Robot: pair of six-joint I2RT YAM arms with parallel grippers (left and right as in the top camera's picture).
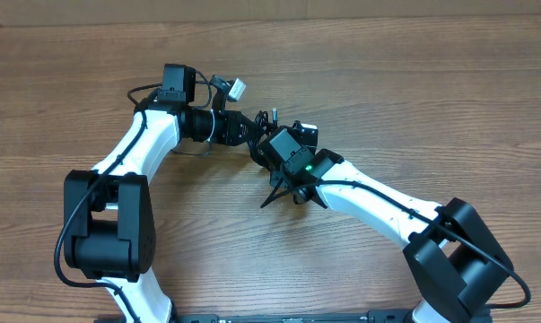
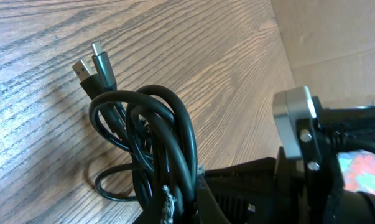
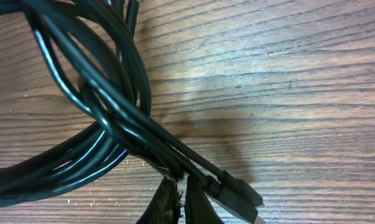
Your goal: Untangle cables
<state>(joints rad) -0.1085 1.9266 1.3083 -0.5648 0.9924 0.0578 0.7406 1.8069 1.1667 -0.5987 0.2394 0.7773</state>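
Note:
The cables are a small black bunch between my two grippers at mid table. In the left wrist view the cables rise as tight loops from my left gripper, which is shut on them. Two silver-tipped plugs stick out at the far side, and one loop hangs above the wood. In the right wrist view my right gripper is shut on strands of the cables right beside a black plug. In the overhead view the left gripper and the right gripper almost touch.
The wooden table extends all around. The right arm's wrist housing fills the right of the left wrist view, close to the bunch. The left arm's white-faced wrist camera sits behind the left gripper.

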